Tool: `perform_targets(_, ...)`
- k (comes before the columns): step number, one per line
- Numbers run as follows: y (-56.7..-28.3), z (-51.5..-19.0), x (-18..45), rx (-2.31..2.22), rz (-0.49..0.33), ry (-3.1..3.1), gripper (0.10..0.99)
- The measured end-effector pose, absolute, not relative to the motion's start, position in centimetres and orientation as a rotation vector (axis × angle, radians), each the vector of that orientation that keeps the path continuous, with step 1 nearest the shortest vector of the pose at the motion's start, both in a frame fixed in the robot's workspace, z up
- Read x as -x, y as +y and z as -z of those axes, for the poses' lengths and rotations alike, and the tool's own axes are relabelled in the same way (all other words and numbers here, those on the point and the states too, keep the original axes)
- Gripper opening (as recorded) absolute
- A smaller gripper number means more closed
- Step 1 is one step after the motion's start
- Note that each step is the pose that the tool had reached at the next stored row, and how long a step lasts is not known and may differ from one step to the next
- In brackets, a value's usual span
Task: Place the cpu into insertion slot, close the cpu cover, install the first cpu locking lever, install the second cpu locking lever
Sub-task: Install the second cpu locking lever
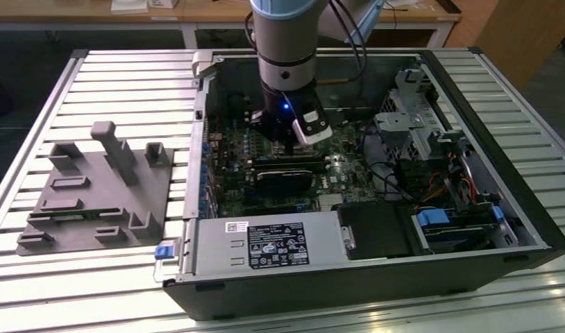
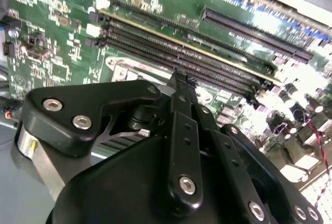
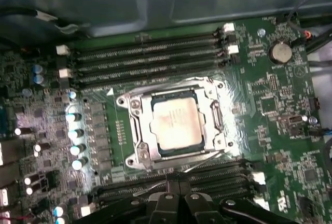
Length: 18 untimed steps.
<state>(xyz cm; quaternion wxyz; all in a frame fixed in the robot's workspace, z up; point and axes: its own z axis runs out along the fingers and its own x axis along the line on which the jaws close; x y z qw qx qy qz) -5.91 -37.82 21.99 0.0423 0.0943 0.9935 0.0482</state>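
Note:
In the first wrist view the cpu (image 3: pixel 175 121), pale silver-grey and square, lies flat inside the insertion slot (image 3: pixel 129 160) on the green board. The cpu cover (image 3: pixel 214 119), a silvery metal frame, lies down around the cpu and leaves its top showing through the window. A thin metal lever (image 3: pixel 205 163) runs along the socket's edge nearest the gripper. My gripper (image 3: pixel 177 184) is beside the socket over the memory slots, apart from the cpu. Its black fingers (image 2: pixel 179 86) are pressed together with nothing between them. In the exterior view the gripper (image 1: pixel 296 144) hangs low inside the open computer case.
Long dark memory slots (image 3: pixel 145 55) flank the socket on two sides. A black card (image 1: pixel 284 182), the power supply (image 1: pixel 264 244), drive cages (image 1: pixel 412 132) and loose cables (image 1: pixel 454 187) crowd the case. A grey fixture plate (image 1: pixel 97 198) lies on the slatted table at the exterior view's left.

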Motion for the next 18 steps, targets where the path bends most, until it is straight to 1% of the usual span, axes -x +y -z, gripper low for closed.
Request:
perform_targets(3, -38.1, -21.8, 6.0, -0.289, -0.184, 3.040, 0.106)
perform_targets(10, -38.7, -21.3, 6.6, -0.286, -0.235, 3.040, 0.106)
perform_targets(18, -39.5, -20.9, 7.3, -0.286, -0.315, 3.038, 0.106)
